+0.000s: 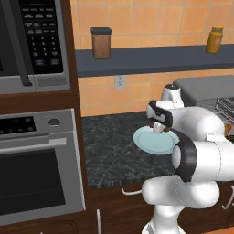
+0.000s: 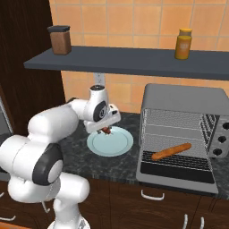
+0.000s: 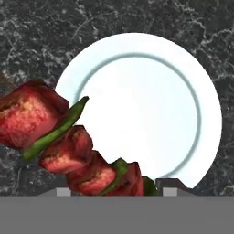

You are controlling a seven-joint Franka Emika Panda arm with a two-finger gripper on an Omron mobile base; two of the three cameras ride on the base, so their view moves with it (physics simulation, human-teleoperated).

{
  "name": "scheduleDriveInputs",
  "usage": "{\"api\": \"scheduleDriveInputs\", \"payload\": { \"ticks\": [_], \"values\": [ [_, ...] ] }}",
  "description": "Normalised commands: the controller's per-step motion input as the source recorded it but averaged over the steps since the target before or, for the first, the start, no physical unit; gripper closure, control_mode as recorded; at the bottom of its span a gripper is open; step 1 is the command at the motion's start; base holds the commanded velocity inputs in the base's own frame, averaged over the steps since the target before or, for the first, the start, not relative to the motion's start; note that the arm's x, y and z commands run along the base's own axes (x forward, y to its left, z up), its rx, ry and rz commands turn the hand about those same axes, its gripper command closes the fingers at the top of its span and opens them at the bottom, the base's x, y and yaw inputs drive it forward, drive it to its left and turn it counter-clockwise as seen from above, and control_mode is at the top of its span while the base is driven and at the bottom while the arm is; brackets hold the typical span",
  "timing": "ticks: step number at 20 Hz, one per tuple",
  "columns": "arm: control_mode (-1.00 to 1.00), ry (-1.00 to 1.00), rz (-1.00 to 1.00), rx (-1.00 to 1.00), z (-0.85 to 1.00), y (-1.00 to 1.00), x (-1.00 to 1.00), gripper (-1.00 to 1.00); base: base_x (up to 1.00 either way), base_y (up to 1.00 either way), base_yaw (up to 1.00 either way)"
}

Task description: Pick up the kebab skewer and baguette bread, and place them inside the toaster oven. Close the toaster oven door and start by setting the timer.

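In the hand view the short kebab skewer of reddish-brown meat chunks and green pepper strips [image 3: 73,146] sits between the two dark finger tips of the gripper [image 3: 114,189], which clasp it, lifted above the round pale-blue plate [image 3: 183,82]. In the right base view the gripper [image 2: 105,129] hangs over the plate [image 2: 117,150], the skewer [image 2: 106,131] a small dark lump under it, apart from the plate's face. The plate lies on the dark speckled stone worktop [image 2: 80,138], midway between its front edge and the tiled back wall, with bare stone all round it. To its right stands the grey metal toaster oven [image 2: 183,96], its dark glass door [image 2: 176,171] folded down flat near the worktop's front edge. The slim orange-brown baguette bread [image 2: 171,151] lies slantwise at the front of the wire rack, with room behind it.
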Motion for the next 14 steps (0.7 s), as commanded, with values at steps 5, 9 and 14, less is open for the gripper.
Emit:
{"api": "scheduleDriveInputs", "payload": {
  "ticks": [5, 9, 14],
  "values": [
    [-1.00, -0.02, -0.21, 0.01, 0.54, -0.64, -1.00, 1.00, 0.00, 0.00, 0.00],
    [-1.00, 0.00, -0.36, 0.00, 0.37, -0.82, -0.93, 1.00, 0.00, 0.00, 0.00],
    [-1.00, 0.00, -0.52, 0.00, 0.30, -0.79, -0.65, 1.00, 0.00, 0.00, 0.00]
  ]
}}
